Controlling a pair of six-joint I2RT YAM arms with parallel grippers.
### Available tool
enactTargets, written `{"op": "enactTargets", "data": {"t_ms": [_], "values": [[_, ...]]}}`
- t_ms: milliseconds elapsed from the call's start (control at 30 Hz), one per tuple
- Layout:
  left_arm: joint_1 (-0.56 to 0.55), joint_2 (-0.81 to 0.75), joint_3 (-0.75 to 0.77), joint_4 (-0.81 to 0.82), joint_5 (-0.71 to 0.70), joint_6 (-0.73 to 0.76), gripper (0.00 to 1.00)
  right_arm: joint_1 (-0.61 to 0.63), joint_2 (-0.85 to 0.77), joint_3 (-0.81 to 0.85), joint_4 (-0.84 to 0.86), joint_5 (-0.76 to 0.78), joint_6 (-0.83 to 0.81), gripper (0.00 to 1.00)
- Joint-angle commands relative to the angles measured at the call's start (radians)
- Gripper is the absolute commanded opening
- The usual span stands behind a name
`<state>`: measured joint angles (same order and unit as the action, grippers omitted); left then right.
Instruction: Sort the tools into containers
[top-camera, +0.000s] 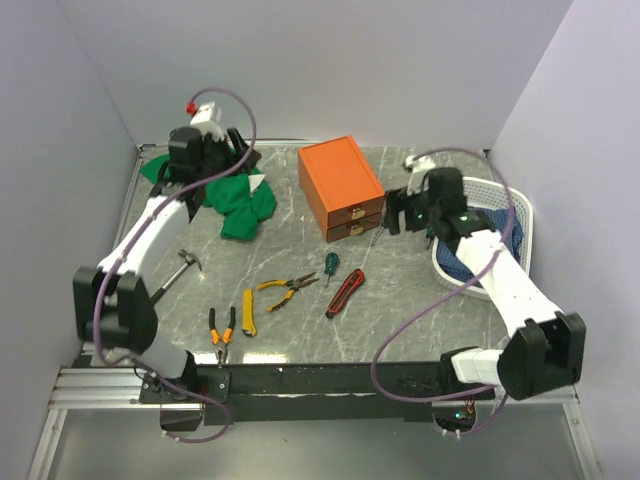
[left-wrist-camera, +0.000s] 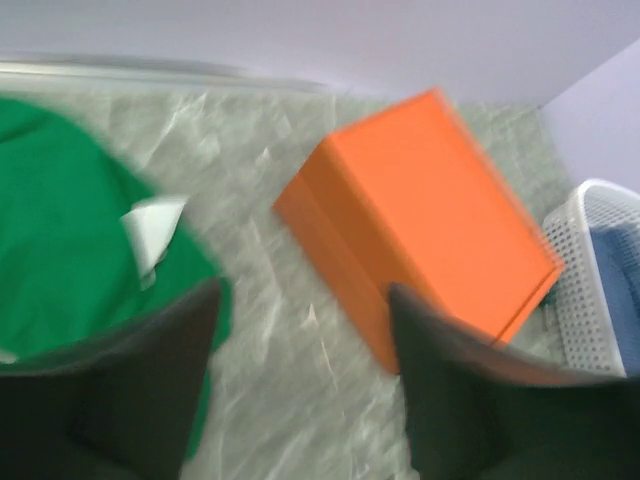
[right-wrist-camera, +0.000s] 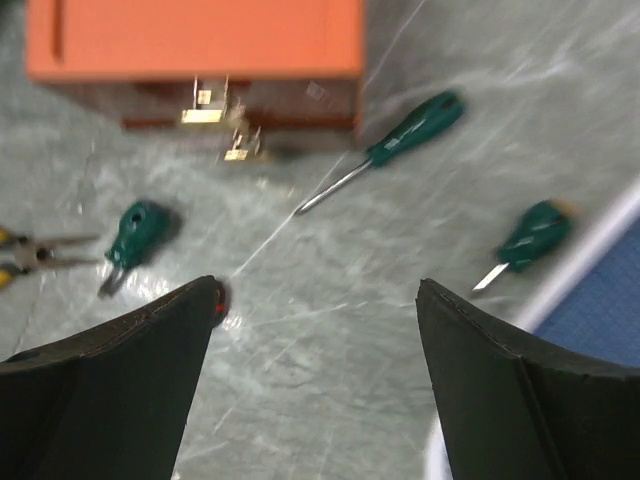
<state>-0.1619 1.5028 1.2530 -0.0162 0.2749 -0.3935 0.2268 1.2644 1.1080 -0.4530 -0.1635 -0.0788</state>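
1. The tools lie loose on the bench (top-camera: 300, 345), in front of the orange box (top-camera: 338, 178): hammer (top-camera: 180, 270), orange-black pliers (top-camera: 222, 333), yellow knife (top-camera: 248, 311), yellow-handled pliers (top-camera: 288, 288), stubby green screwdriver (top-camera: 330, 265), red-black knife (top-camera: 345, 292).
2. A long green screwdriver (right-wrist-camera: 400, 140) lies just beside the box's drawer face.
3. The box stands mid-bench; its two drawers (top-camera: 355, 224) face the arms.
4. The right jaws stand apart, empty, over the bench between box and white basket (top-camera: 520, 205).
5. The left jaws, also spread and empty, hang over the green cloth (top-camera: 238, 205) at the back left.
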Motion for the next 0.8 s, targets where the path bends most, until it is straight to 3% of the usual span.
{"op": "enactTargets", "data": {"t_ms": [0,33,400,600,767], "values": [[-0.04,0.157,0.189,0.127,0.11,-0.135,0.11,0.063,0.053,-0.063,0.18,-0.062,0.031,0.87],[-0.053,0.21,0.241,0.128,0.104,-0.146,0.01,0.09,0.081,-0.062,0.203,-0.061,0.039,0.87],[-0.149,0.491,0.405,0.228,0.237,-0.269,0.01,0.149,0.271,0.056,0.251,-0.07,0.077,0.88],[-0.172,0.54,0.418,0.233,0.259,-0.268,0.01,0.151,0.351,0.099,0.26,-0.064,0.077,0.87],[-0.183,0.562,0.437,0.196,0.238,-0.248,0.01,0.154,0.383,0.11,0.266,-0.059,0.108,0.81]]}}
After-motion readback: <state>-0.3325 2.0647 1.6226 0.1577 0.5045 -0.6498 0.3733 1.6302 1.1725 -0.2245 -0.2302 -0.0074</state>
